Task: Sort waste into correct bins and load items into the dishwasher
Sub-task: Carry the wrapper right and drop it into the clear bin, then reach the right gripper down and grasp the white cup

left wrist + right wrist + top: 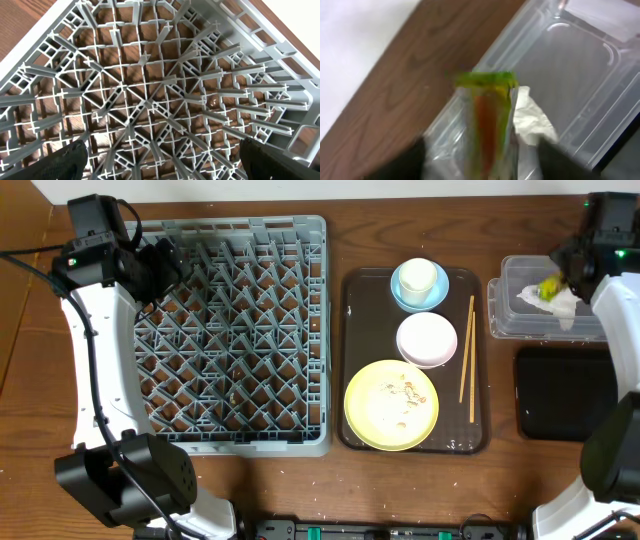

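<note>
Step in hand: waste sorting, I judge. The yellow-green wrapper [487, 120] is going into the clear tub [580, 65] at the far right of the table [420, 225].
Right hand [480, 155]: above the left part of the tub, fingers well apart. The wrapper shows blurred between them and, as far as the blur lets me tell, touches neither.
Wrapper: over the inside of the tub, right above the crumpled paper wad [532, 117], which lies in the tub.
Left hand [162, 160]: spread wide and empty, hovering over the far-left corner of the grey dish rack [232, 330], which holds no dishes.
Black tray [565, 392]: on the near side of the tub, with nothing in it.
Waste left: pale crumbs [405, 392] on the yellow plate [372, 420], at the near end of the brown serving tray [352, 360].
Dishes left: the cream cup [419, 277] sits in the blue bowl [400, 298] at the tray's far end. The pinkish-white bowl [427, 340] lies between that and the plate. The chopsticks [467, 350] run along the tray's right side.
Next move: I think my right hand should rise clear of the tub wall and cross left to the plate. The crumbs need tipping into a bin, probably the black tray, before anything is racked.
What it calls for: a firm pinch on the plate's thin rim. The plate must stay level on the way so the crumbs do not spill onto the table.
</note>
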`<action>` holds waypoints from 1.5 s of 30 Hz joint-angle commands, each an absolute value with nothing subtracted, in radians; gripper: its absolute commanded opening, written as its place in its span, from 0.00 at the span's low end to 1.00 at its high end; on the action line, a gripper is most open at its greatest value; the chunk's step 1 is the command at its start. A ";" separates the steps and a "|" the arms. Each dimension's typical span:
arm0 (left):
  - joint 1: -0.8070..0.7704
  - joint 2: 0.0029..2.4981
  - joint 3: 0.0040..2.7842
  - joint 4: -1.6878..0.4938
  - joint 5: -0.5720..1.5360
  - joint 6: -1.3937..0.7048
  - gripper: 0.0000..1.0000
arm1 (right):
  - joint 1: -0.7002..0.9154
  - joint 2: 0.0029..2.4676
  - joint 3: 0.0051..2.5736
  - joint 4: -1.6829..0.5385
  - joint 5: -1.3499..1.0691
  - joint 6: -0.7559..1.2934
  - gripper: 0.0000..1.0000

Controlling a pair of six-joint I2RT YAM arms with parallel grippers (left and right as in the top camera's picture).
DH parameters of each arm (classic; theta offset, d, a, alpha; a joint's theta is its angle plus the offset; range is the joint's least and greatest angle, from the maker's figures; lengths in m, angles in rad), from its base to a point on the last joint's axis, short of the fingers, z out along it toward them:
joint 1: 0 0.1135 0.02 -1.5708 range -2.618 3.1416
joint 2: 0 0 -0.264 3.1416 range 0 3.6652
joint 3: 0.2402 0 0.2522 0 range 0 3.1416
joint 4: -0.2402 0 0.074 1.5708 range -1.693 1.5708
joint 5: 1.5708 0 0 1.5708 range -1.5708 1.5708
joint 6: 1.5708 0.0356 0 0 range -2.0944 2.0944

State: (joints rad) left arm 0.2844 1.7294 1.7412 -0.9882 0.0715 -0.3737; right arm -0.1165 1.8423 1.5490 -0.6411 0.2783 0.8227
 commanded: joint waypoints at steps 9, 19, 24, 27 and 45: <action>0.286 1.705 1.739 -0.991 0.062 -0.379 0.98 | -0.136 1.766 1.543 -0.619 -0.129 0.575 0.99; 0.286 1.706 1.739 -0.991 0.062 -0.379 0.98 | 0.091 1.779 1.542 -0.575 -0.574 0.337 0.99; 0.286 1.706 1.739 -0.991 0.062 -0.379 0.98 | 0.316 1.786 1.542 -0.592 -0.106 0.287 0.99; 0.286 1.706 1.739 -0.991 0.062 -0.379 0.98 | 0.400 1.786 1.542 -0.582 0.022 0.288 0.99; 0.286 1.706 1.739 -0.991 0.062 -0.379 0.98 | 0.504 2.064 1.542 -0.366 0.280 0.263 0.75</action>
